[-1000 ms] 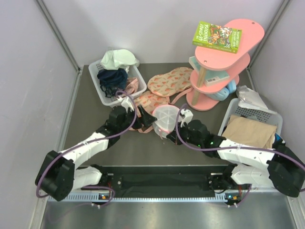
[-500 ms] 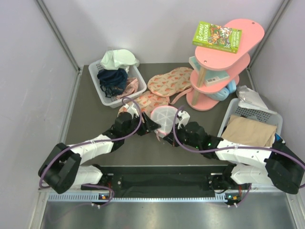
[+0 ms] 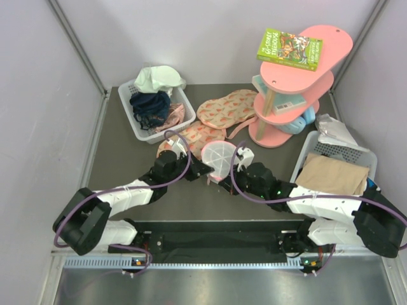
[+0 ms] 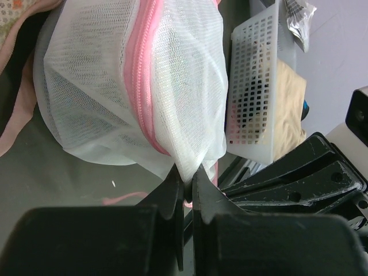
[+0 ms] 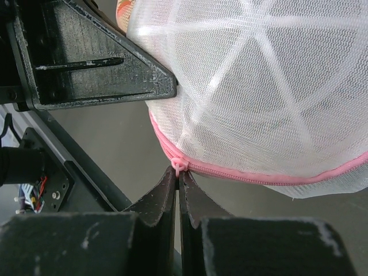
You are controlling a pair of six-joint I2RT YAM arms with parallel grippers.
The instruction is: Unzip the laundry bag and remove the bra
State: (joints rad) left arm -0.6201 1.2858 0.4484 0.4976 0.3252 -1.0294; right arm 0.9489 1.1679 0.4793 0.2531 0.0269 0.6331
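**Between 2 hands, a mesh dome pinched at its rim**

At mid-counter the laundry bag [image 3: 219, 159] stands tilted on edge. It is a round dome of fine white mesh, stiffened by pale ribs that radiate from its crown. A band of pink zip [image 4: 141, 86] circles its rim, with the teeth together along every stretch in view. Nothing inside can be made out through the weave.

From the bag's left, the left hand [image 4: 187, 178] has its 2 black fingers pressed together on a fold of mesh just beside the zip. From the bag's right, the right hand [image 5: 177, 175] is clamped on the small pink zip pull [image 5: 179, 166] at the lower rim.

Both white forearms reach low and forward, converging on the bag. Flat fruit-print fabric [image 3: 226, 109] lies just behind it.
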